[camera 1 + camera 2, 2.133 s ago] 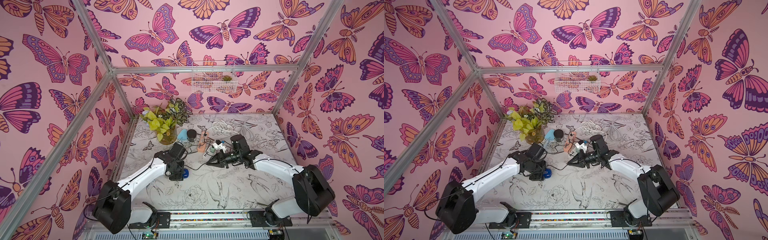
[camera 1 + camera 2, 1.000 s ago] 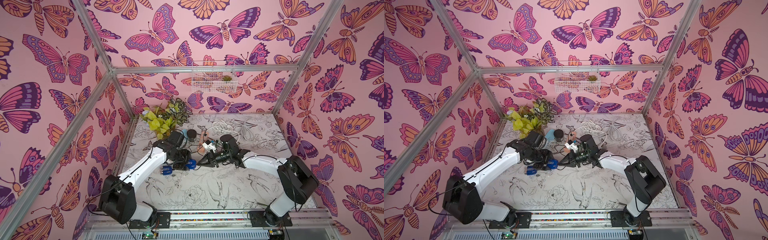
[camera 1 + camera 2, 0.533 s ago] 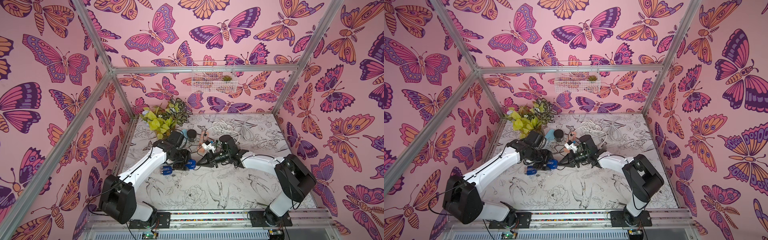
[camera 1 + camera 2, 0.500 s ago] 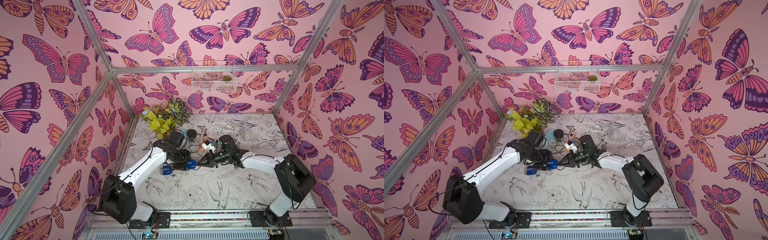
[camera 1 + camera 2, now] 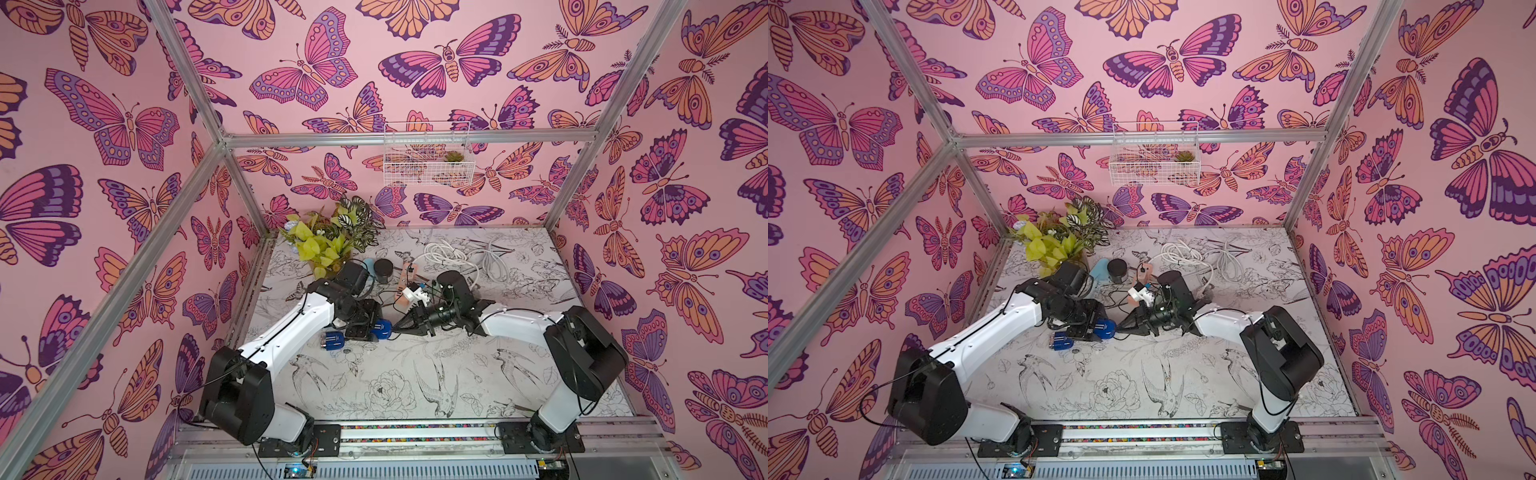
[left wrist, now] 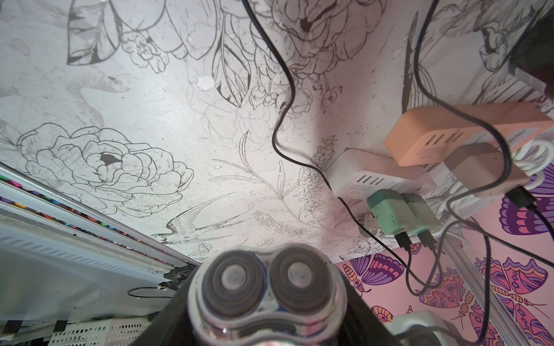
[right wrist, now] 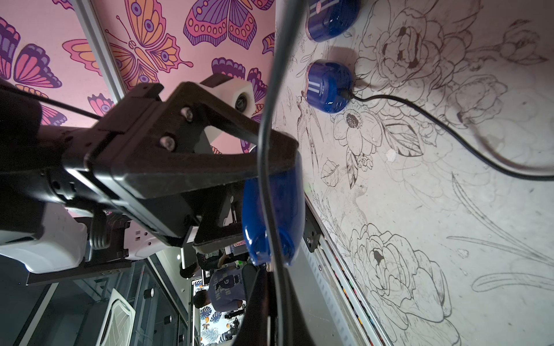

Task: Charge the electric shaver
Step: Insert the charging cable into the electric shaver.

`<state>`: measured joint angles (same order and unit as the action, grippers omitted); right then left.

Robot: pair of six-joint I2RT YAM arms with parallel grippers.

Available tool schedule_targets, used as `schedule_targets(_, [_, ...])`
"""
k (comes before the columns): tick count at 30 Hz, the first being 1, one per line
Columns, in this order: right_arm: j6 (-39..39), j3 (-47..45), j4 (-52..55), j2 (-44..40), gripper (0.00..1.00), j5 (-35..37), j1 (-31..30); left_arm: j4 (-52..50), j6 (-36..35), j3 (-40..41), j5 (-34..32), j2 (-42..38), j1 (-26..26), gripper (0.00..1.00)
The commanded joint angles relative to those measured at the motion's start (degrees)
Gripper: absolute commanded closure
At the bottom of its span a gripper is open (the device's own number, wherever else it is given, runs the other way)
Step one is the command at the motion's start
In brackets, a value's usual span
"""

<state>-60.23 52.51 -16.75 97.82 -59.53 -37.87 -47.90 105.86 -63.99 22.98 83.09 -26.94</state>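
- One blue shaver [image 5: 381, 331], mid-table, is gripped across its body by the left gripper [image 5: 365, 329]. Its long axis is level, base toward the right gripper [image 5: 402, 327], cutter heads [image 6: 263, 281] toward the left wrist.
- Right arm reaches in low, jaws pinched on the black cable [image 7: 266, 143], tip just beside the base.

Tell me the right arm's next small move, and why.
Probably ease the right gripper a little closer to the base of the shaver to seat the plug. The left gripper holds the blue shaver, the right gripper is shut on the black cable, and its tips sit right at the shaver's base end. Whether the plug is already in cannot be told.
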Motion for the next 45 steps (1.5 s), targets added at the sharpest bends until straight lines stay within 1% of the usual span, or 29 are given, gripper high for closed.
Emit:
schedule_targets(1, [-0.1,1.5,0.0,1.2,1.00,-1.0,-0.8,-0.4,-1.2,-1.8,2.0,0.9,-0.5,1.00])
schedule_targets(4, [0.3,2.0,0.9,1.6,1.00,-1.6,-0.7,-0.3,-2.0,-2.2,2.3,1.3,-0.5,1.00])
schedule_targets(8, [2.6,3.0,4.1,1.7,1.00,-1.8,-0.5,-0.3,-2.9,-2.2,3.1,1.2,-0.5,1.00])
schedule_targets(13, [1.4,3.8,2.9,2.3,1.00,-1.9,-0.4,-0.1,-3.0,-1.8,3.5,0.6,-0.7,1.00])
schedule_targets(16, [-0.6,3.9,0.6,2.6,1.00,-2.3,-0.5,0.8,-2.4,-1.8,3.5,0.6,-0.9,1.00])
schedule_targets(20, [-0.9,4.4,0.7,2.7,1.00,-2.3,-1.2,1.6,-2.1,-2.4,3.6,1.2,-1.3,1.00])
schedule_targets(24, [-4.2,3.3,-3.5,2.9,1.00,-2.5,-1.5,2.1,-2.0,-2.5,3.7,1.5,-1.7,1.00])
schedule_targets(33, [-6.4,3.5,-5.3,4.3,1.00,-2.7,-0.9,4.1,-1.5,-2.8,4.9,1.3,-2.7,1.00])
schedule_targets(39, [-6.8,4.2,-4.8,5.5,1.00,-2.8,-0.9,7.0,-1.0,-3.0,6.2,0.7,-3.6,1.00])
schedule_targets(43, [-8.3,4.2,-7.2,5.9,1.00,-2.8,-1.1,13.6,1.9,-1.0,8.8,0.4,-4.8,1.00])
schedule_targets(45, [-8.6,4.5,-7.6,6.2,1.00,-2.8,-1.2,14.9,2.4,-1.0,9.2,0.4,-5.4,1.00])
